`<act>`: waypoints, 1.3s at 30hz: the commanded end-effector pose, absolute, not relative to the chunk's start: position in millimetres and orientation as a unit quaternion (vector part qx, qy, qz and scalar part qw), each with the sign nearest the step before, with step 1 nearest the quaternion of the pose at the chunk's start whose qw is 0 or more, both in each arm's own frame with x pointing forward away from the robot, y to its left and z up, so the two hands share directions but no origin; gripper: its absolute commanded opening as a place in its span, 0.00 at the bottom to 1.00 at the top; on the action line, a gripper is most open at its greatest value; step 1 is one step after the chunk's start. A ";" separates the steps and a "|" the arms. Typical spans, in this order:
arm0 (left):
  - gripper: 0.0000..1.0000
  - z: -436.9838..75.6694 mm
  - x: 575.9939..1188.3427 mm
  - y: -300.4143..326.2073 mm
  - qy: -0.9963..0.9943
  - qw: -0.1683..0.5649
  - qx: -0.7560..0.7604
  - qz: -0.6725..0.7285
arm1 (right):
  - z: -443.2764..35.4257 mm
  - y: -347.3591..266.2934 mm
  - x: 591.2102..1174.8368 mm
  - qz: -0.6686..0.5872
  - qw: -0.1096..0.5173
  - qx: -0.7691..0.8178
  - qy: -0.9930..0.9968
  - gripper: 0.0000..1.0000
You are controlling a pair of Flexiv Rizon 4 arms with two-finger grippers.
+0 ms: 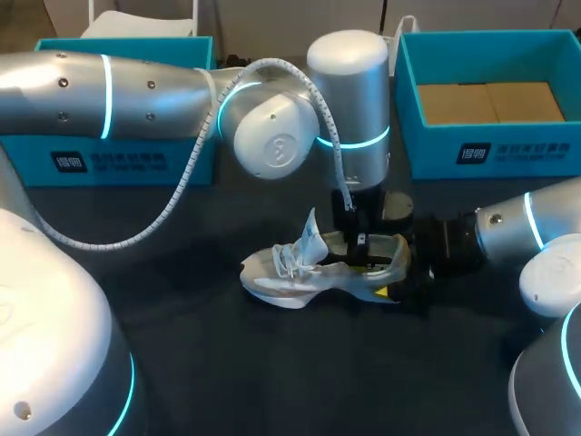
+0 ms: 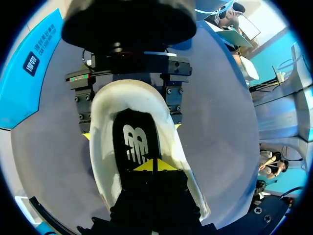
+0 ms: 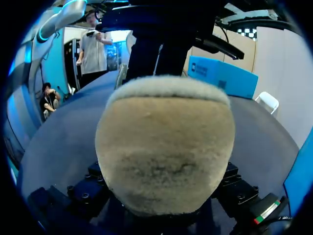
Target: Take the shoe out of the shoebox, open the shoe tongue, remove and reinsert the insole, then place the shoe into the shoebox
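From above, left end effector (image 2: 154,165) dips into shoe (image 1: 300,272), tips pressed together; right end effector (image 1: 394,272) clamps heel

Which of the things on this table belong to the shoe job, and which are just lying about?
Job in hand: shoe, insole, open shoebox, left gripper, right gripper.
Lying about: second teal box, apparently unused.

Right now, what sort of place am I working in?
Probably a robot test bench for shoe handling: a dark table, two teal shoeboxes, and a white shoe held in the right claw.
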State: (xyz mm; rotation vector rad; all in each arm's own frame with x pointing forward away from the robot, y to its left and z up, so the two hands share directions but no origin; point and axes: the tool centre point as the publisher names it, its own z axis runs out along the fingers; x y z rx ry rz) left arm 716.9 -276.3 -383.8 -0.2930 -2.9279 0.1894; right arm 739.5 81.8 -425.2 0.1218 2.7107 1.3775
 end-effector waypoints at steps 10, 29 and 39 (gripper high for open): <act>0.25 -394.6 717.6 -276.0 -0.987 0.106 -0.106 0.057 | -429.2 86.9 738.4 0.449 0.050 0.041 0.891 0.00; 0.44 -413.6 717.4 -268.5 -0.985 0.080 -0.143 0.044 | -429.2 86.9 738.4 0.449 0.050 0.041 0.891 0.00; 0.20 -433.3 718.4 -273.4 -0.986 0.014 -0.159 0.050 | -429.2 86.9 738.4 0.449 0.050 0.041 0.891 0.00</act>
